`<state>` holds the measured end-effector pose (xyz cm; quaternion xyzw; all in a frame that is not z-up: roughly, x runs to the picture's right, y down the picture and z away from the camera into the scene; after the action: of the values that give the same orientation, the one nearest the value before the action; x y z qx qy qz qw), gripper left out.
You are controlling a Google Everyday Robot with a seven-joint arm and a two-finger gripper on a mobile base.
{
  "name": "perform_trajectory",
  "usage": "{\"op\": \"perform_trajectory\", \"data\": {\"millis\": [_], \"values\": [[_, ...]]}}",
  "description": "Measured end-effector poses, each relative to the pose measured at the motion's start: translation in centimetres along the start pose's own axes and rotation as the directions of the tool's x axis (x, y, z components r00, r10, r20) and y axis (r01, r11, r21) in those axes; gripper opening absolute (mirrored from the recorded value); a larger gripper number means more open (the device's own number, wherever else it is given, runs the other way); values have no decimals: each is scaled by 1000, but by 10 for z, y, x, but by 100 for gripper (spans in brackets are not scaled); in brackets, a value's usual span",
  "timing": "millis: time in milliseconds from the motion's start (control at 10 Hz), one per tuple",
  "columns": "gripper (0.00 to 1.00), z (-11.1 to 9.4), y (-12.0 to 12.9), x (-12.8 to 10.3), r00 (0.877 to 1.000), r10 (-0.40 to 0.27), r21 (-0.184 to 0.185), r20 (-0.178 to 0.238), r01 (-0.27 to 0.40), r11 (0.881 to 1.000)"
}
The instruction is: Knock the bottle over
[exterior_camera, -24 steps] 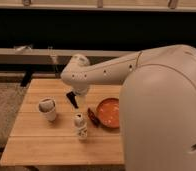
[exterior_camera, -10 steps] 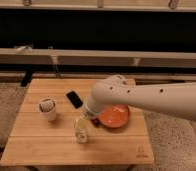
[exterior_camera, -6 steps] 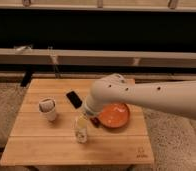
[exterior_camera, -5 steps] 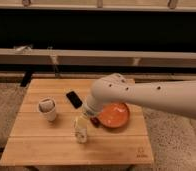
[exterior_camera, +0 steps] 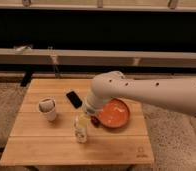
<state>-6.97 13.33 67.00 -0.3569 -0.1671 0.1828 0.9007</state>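
Five things sat on the table (exterior_camera: 36, 150): the bottle (exterior_camera: 81, 131), a cup (exterior_camera: 47, 109), a phone (exterior_camera: 74, 98), an orange bowl (exterior_camera: 114, 113) and a small dark red object. The bottle stood upright near the middle of the front half, between cup and bowl, closer to the bowl.

The gripper (exterior_camera: 91, 116) hung at the end of the white arm, just beside the bottle's cap on the bowl side, either touching it or very nearly so. Whether the gripper was open or closed, I could not tell.

The step in hand looked like the push itself. To do it well, the contact should land high, at the cap or just under it, since a low shove would likely slide the bottle across the wood instead of tipping it. A short sideways sweep away from the bowl, toward the bare boards at the front and not at the cup, seemed the safest line.
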Motion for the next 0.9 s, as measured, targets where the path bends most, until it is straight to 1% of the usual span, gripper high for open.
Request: {"op": "perform_trajectory", "data": {"millis": [300,500,700,800,900], "values": [[80,4,19,1,999,-8,-51,-40,6,999],[80,6,28,2,998,-10,-70,-55,6,998],[80,8,41,0,998,-17,-91,-60,11,996],[80,9,52,-2,998,-24,-107,-62,17,994],[80,10,59,-4,998,-31,-118,-58,24,993]]}}
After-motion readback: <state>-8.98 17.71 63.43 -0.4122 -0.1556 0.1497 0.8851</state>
